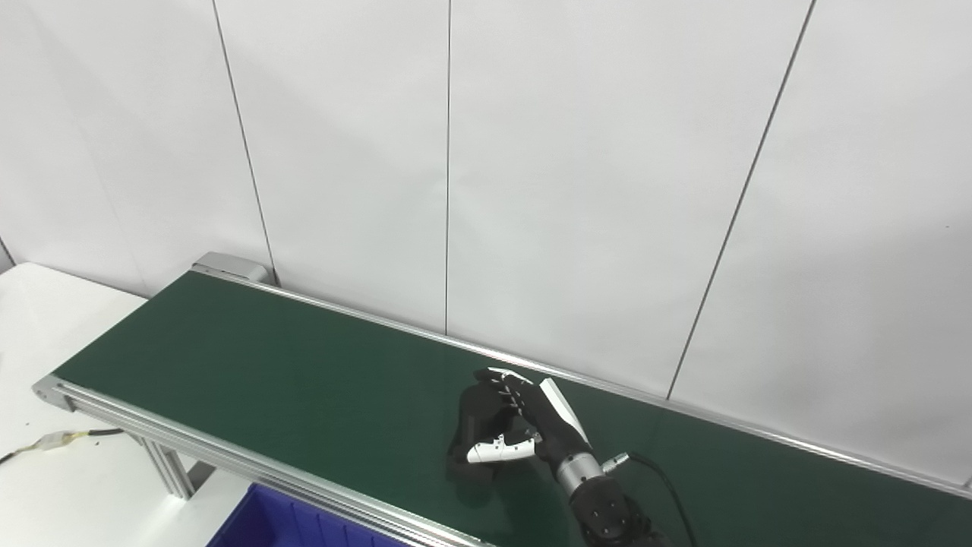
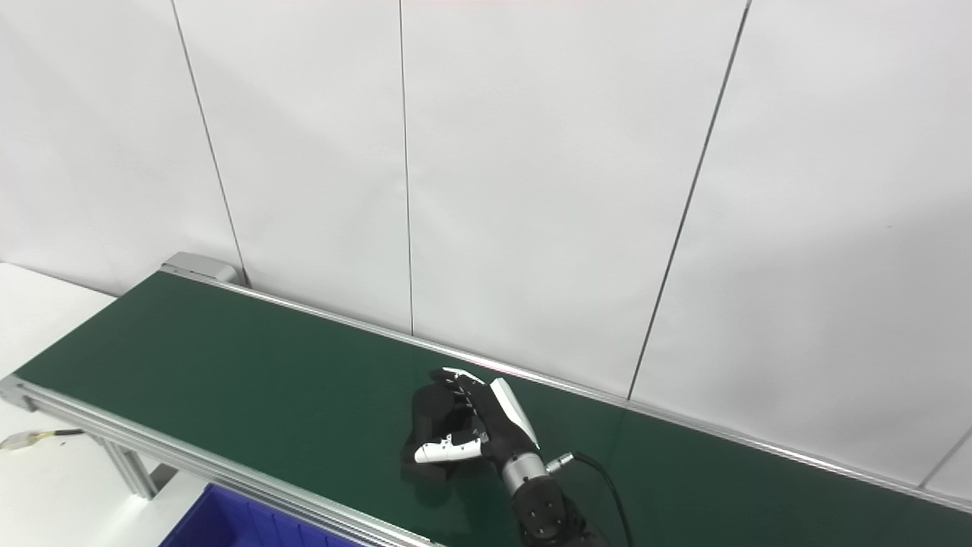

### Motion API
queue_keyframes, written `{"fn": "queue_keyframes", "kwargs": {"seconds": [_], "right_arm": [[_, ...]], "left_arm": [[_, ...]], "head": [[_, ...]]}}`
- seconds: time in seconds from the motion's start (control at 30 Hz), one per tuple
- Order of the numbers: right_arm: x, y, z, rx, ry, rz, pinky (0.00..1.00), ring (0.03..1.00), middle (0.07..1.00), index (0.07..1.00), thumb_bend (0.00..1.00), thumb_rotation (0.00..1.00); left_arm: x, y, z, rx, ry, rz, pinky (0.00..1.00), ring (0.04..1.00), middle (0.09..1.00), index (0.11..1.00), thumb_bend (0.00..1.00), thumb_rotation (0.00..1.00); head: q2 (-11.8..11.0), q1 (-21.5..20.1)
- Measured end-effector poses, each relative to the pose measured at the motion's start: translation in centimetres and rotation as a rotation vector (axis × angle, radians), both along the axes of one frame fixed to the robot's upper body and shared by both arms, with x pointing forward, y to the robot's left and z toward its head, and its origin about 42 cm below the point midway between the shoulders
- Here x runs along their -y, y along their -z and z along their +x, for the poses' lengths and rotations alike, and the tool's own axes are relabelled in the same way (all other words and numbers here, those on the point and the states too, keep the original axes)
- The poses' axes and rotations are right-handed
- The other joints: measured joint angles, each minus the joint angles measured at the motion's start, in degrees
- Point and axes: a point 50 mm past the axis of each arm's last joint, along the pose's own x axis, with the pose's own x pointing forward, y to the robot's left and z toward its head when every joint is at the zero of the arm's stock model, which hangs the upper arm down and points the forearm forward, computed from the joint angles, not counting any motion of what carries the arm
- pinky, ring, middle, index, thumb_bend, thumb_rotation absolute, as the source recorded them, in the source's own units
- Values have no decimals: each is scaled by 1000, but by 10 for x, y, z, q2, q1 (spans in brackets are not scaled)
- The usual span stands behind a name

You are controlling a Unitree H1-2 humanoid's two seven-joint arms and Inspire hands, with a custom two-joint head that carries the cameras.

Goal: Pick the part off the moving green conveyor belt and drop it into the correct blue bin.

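On the green conveyor belt, right of its middle, sits a black part. My right hand, black with a white back plate and white thumb, comes in from the bottom edge and is shut on this part. Its fingers curl over the far side and the thumb presses the near side. The part is largely hidden by the hand, and I cannot tell whether it rests on the belt or hangs just above it. A corner of a blue bin shows below the belt's near rail. My left hand is out of view.
The belt runs from the far left to the near right, edged by aluminium rails. White wall panels stand right behind it. On the white table at the left lies a cable with a connector.
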Motion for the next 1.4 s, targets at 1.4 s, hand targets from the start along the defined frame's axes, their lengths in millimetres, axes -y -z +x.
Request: {"fn": "queue_keyframes", "kwargs": {"seconds": [1.4], "right_arm": [[12,-11,-3,169,179,121,383,471,528,468,500,0]], "left_arm": [[-4,-6,-5,12,39,-19,634,725,770,802,880,518]], "head": [[11,-46]]}}
